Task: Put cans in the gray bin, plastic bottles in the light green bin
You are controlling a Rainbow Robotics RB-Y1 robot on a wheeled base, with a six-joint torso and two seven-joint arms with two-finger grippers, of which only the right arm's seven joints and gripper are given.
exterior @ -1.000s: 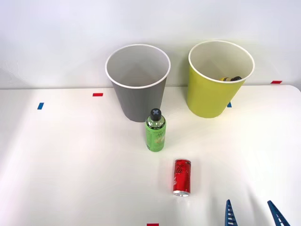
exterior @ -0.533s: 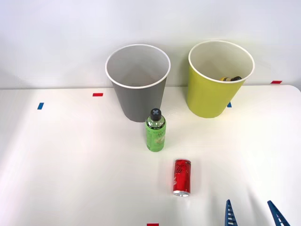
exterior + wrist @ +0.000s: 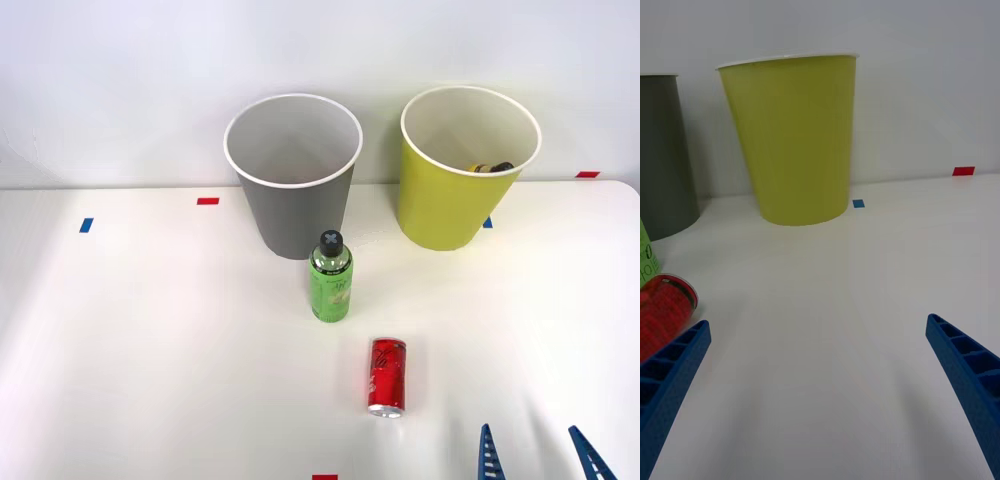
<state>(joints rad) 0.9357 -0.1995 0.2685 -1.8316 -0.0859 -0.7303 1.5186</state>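
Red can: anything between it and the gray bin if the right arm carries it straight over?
Yes. The green bottle stands upright on the table, directly between the red can and the gray bin, just in front of the bin. Nothing lies between the open end effector and the can.

The right gripper (image 3: 540, 455) sits at the front view's five o'clock edge, blue fingers (image 3: 970, 375) spread wide.
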